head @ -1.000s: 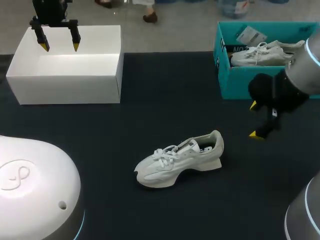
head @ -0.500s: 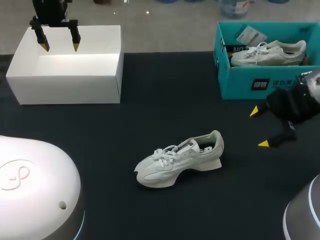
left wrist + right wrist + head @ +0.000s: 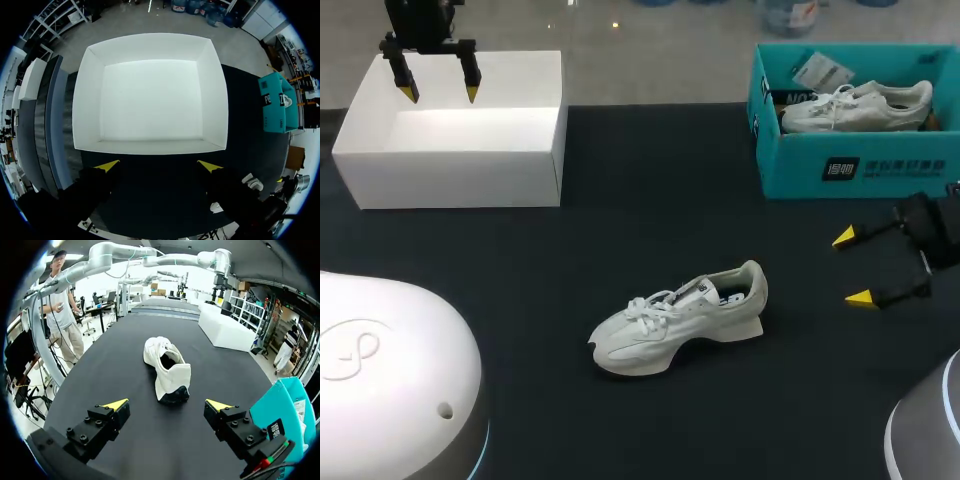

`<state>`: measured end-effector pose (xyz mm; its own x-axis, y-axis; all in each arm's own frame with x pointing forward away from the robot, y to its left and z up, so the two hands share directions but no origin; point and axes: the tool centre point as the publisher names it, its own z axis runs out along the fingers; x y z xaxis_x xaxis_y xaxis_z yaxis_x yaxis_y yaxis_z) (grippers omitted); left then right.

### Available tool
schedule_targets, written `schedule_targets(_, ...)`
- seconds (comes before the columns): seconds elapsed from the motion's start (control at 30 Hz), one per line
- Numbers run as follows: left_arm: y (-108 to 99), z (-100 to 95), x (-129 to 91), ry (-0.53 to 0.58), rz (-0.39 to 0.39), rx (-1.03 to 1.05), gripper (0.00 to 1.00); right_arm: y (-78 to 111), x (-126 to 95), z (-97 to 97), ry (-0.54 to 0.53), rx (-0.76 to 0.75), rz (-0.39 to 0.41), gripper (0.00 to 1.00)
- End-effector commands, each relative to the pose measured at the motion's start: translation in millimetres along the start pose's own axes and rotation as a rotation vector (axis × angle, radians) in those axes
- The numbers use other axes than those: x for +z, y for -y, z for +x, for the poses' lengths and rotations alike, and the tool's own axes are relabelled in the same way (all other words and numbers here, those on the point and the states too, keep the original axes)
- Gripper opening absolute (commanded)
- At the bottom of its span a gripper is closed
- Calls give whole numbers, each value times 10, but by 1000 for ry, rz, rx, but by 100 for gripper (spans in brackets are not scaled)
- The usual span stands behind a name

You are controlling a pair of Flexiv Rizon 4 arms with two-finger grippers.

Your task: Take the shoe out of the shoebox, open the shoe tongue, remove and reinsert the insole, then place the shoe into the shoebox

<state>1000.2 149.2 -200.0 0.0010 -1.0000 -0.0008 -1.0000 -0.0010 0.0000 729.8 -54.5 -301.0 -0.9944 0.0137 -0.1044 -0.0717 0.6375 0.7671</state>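
The white shoe lies on its sole in the middle of the dark tabletop, toe toward the left arm's side, laces tied, nothing touching it. Near its heel end but apart from it, the right pincer hangs well above the table with its fingers spread wide and nothing between them. Beyond that pincer stands the teal shoebox, holding a second shoe. At the far left corner, the left pincer hovers released over an empty white box.
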Motion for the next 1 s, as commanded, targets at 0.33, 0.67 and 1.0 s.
schedule_targets(0.33, -1, -2, 0, 0, 0, 0, 100, 173, -28, -81, 85, 76, -16, 100)
schedule_targets(0.67, -1, -2, 0, 0, 0, 0, 100, 179, -50, -97, 116, 92, -3, 100)
schedule_targets(1.0, -1, -2, 0, 0, 0, 0, 100, 179, -50, -97, 116, 92, -3, 100)
